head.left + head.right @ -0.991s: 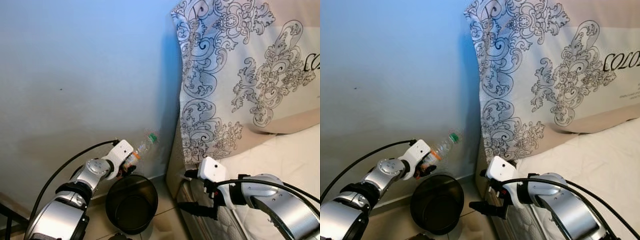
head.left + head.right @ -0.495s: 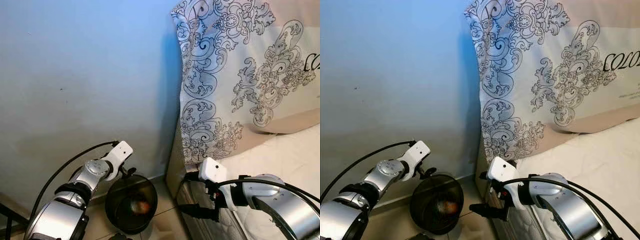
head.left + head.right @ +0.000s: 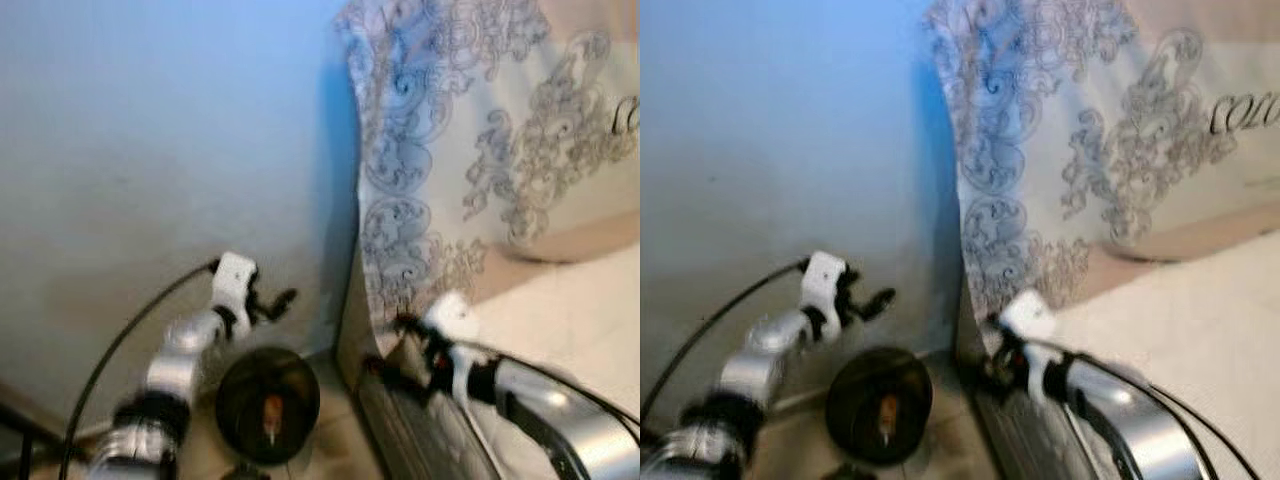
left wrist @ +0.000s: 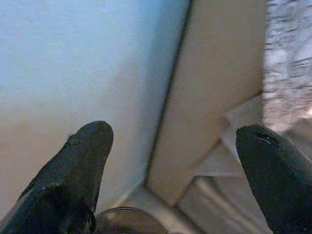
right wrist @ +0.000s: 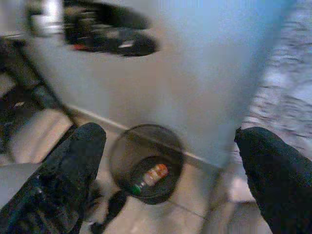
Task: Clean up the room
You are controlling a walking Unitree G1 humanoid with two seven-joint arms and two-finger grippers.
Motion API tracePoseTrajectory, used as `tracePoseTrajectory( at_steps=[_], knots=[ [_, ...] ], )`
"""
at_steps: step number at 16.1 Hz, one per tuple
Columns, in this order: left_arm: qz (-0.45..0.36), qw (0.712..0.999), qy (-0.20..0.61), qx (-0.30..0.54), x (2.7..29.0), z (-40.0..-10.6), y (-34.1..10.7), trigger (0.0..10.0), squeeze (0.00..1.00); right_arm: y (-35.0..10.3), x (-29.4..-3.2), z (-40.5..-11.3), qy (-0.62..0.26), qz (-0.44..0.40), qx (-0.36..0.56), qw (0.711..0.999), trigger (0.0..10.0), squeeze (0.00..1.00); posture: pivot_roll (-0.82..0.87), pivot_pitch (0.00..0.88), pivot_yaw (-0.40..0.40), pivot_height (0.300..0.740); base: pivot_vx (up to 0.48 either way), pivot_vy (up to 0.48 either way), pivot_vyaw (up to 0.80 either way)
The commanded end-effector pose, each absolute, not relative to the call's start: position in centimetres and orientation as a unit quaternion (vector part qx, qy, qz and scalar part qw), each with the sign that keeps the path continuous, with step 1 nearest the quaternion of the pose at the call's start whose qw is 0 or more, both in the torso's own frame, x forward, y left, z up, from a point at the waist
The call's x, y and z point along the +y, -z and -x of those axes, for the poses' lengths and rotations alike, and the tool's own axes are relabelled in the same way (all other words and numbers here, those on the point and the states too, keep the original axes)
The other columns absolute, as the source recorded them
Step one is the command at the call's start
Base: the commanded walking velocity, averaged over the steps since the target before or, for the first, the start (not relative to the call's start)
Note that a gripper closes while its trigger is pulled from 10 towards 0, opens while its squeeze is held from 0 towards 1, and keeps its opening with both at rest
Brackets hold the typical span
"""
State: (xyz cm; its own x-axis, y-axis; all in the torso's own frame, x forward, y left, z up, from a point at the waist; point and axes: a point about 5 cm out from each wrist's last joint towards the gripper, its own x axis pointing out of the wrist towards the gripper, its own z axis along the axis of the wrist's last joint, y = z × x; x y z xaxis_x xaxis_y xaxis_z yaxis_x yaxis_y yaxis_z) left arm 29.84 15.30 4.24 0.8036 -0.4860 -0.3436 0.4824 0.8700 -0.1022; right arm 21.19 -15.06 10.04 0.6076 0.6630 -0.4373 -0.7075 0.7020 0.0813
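Your left gripper (image 3: pixel 272 303) is hovering above the black bin (image 3: pixel 267 404), fingers spread, empty; bottle (image 5: pixel 149 178) is lying inside; right gripper (image 5: pixel 170 146) is hanging beside the bed (image 3: pixel 560 310), fingers spread.

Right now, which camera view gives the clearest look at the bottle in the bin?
The right wrist view: the plastic bottle lies in the black bin, green cap and orange label readable. Both eye views are blurred, showing an orange smear. The left wrist view catches the bin's rim.
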Motion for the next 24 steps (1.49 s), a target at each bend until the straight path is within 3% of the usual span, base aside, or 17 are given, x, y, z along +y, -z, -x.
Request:
tracePoseTrajectory(
  at_steps=[1, 3, 6, 11, 16, 21, 24],
  knots=[
    [0.006, 0.956, 0.252, 0.151, 15.0, -29.8, -6.2, 10.0, 0.00, -10.1, -16.1, -21.6, -0.322, 0.048, 0.209, 0.922, 10.0, 0.00, -0.10, 0.000, 0.032, 0.740, 0.000, 0.000, 0.00],
    [0.010, 0.960, 0.256, 0.109, 13.8, -28.2, -8.3, 10.0, 0.00, -9.6, -17.9, -23.1, -0.166, 0.004, 0.194, 0.967, 10.0, 0.00, -0.07, 0.000, 0.036, 0.740, 0.000, 0.000, -0.34],
    [-0.007, 0.978, 0.182, 0.101, 14.6, -26.3, -9.7, 10.0, 0.00, -9.3, -18.8, -24.0, -0.049, -0.051, 0.180, 0.981, 10.0, 0.00, -0.01, 0.000, 0.015, 0.740, 0.000, 0.000, -0.68],
    [-0.049, 0.987, 0.108, 0.104, 17.0, -24.9, -11.0, 10.0, 0.00, -9.0, -18.3, -23.7, -0.017, -0.052, 0.179, 0.982, 10.0, 0.00, 0.02, 0.000, 0.011, 0.740, 0.000, 0.000, -0.68],
    [-0.029, 0.993, 0.046, 0.101, 18.9, -23.9, -11.9, 10.0, 0.00, -9.1, -19.6, -23.5, 0.047, -0.053, 0.161, 0.984, 10.0, 0.00, 0.04, 0.000, 0.004, 0.740, 0.000, 0.000, -0.70],
    [-0.036, 0.992, 0.074, 0.092, 18.2, -23.7, -12.4, 10.0, 0.00, -8.9, -18.3, -23.7, 0.011, -0.049, 0.165, 0.985, 10.0, 0.00, 0.06, 0.000, -0.013, 0.740, 0.000, 0.000, -0.74],
    [-0.037, 0.992, 0.076, 0.094, 18.0, -23.6, -12.4, 10.0, 0.00, -7.9, -18.4, -23.1, 0.041, -0.063, 0.191, 0.979, 10.0, 0.00, 0.07, 0.000, -0.013, 0.740, 0.000, 0.000, -0.72]
  ],
)
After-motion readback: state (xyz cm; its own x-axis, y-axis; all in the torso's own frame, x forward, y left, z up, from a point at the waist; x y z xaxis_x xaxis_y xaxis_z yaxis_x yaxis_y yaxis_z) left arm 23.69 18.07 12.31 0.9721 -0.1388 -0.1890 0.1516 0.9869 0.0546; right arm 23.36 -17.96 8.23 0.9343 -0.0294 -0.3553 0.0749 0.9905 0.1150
